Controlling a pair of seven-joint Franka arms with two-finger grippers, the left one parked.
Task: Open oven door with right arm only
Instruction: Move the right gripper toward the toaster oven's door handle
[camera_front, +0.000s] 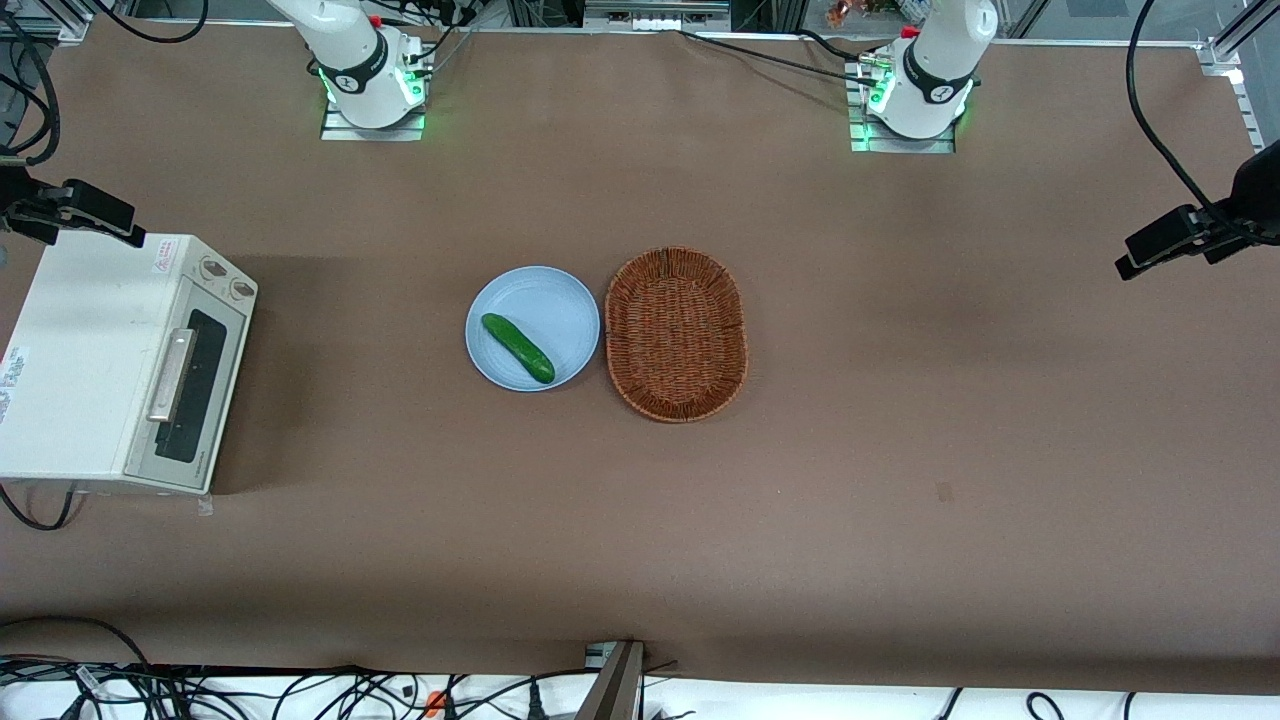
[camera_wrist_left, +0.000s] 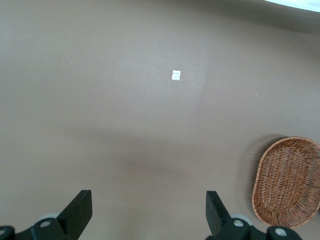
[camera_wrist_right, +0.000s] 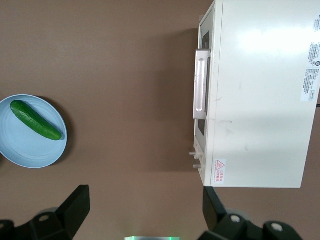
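Gripper (camera_wrist_right: 145, 207) spread above oven (camera_wrist_right: 260, 95), stickers (camera_wrist_right: 219, 171) unreadable

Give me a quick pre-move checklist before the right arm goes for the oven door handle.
1. Oven door shut, ready to be pulled: ok; it sits flush against the oven.
2. Silver handle unobstructed: ok; nothing lies in front of the door.
3. End effector open for the grasp: ok; fingers spread wide, nothing between them.
4. End effector at the handle: not ok; it hangs high above the table, with bare table under it, so an approach is needed.
5. Approach path free of loose items: ok; the plate with the cucumber and the basket sit mid-table, well away from the oven.
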